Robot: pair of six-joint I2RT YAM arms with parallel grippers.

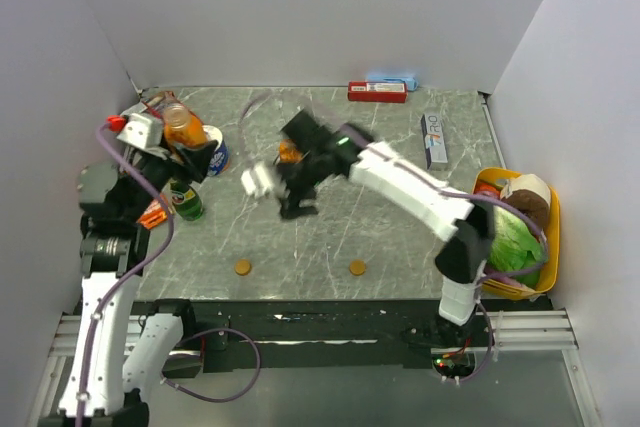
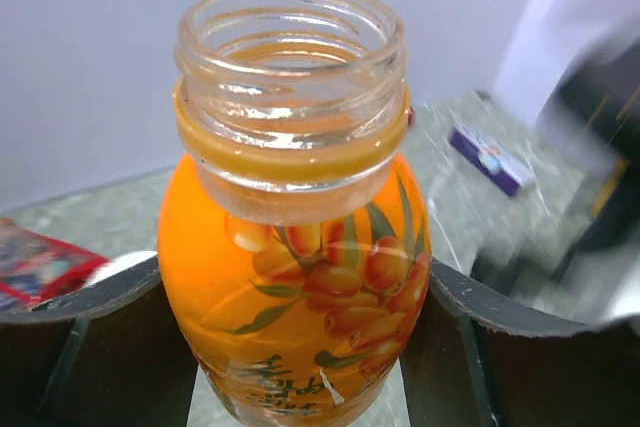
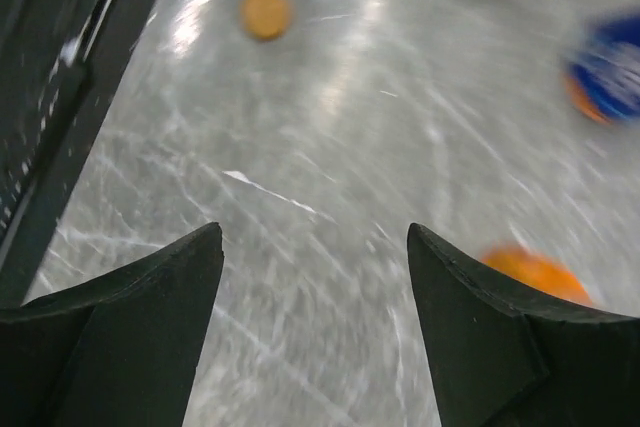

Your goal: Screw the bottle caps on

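Seen from above, two arms reached over a grey marbled counter (image 1: 400, 227) walled in white. At the far left, the left jaws were clenched on an uncapped orange bottle (image 1: 183, 127) and held it off the counter. In the left wrist view, the dark fingers (image 2: 95, 337) pressed on either side of this bottle (image 2: 295, 247), which had a berry-and-leaf label and an open, threaded neck. The right arm stretched from the right side to the middle of the counter, blurred by motion. Its jaws were released, and in the right wrist view the two fingers (image 3: 130, 337) stood apart with only bare counter between them. A second orange bottle (image 1: 290, 152) stood near the middle of the counter, just beside the right jaws, and in the wrist view it was partly hidden behind one finger (image 3: 535, 272). Two orange caps lay flat near the front edge, well apart: one cap (image 1: 242, 267) towards the left and the other cap (image 1: 356, 267) towards the middle. Both were clear of the bottles and the jaws. A dark green bottle (image 1: 185, 199) stood near the left arm, and a yellow basket (image 1: 552, 217) sat at the right edge.
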